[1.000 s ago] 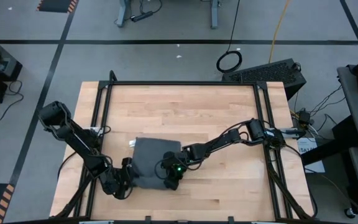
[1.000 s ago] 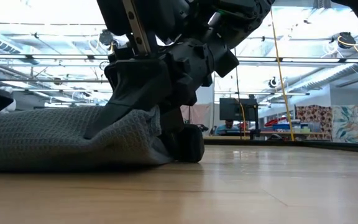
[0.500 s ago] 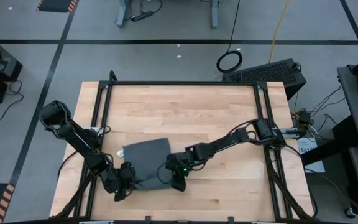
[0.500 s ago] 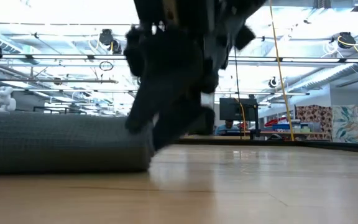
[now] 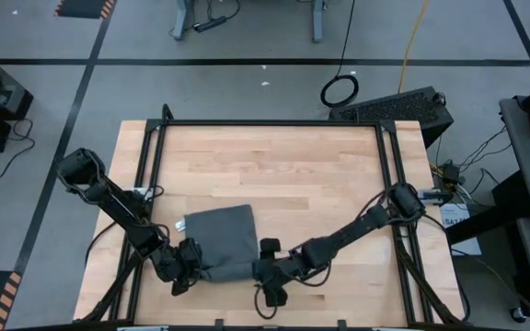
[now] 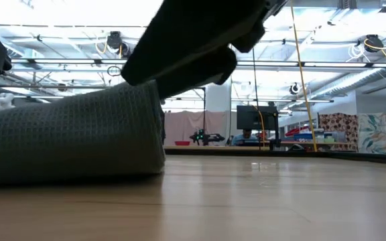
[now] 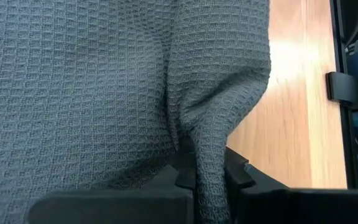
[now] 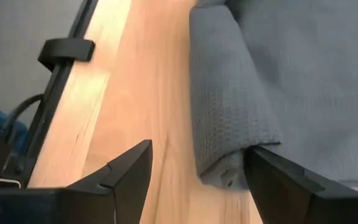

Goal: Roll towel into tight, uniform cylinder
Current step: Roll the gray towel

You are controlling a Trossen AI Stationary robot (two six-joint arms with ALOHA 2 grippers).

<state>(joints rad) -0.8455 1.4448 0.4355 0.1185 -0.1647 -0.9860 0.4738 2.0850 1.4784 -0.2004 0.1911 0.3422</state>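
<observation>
The dark grey towel (image 5: 219, 241) lies folded on the wooden table, its white tag (image 5: 181, 223) at the far left corner. Its near edge is rolled over into a thick fold (image 8: 229, 118). My left gripper (image 5: 185, 268) sits at the towel's near left corner, shut on the cloth. My right gripper (image 8: 197, 180) stands open at the near right corner. The end of the rolled edge (image 8: 225, 171) lies between its fingers; whether it touches them, I cannot tell. In the low view the towel (image 6: 72, 140) rests flat on the table under a dark arm (image 6: 179, 47). My left gripper pinches a raised fold of the towel (image 7: 207, 155) between its two fingers, at the near left corner. The fold runs up from between the fingers into the rest of the cloth, which lies on the table. The fingers come in low from the table's left.
A black frame rail (image 8: 67, 46) runs along the near edge, close to my right gripper. The same rail (image 7: 347, 93) shows beyond the towel in the left wrist view. Bare wood (image 5: 274, 165) stretches over the far half of the table.
My right gripper has let go of the towel's raised fold and drawn back toward the near edge. The towel has slid a little to the left and dropped flat, its near edge rolled over.
</observation>
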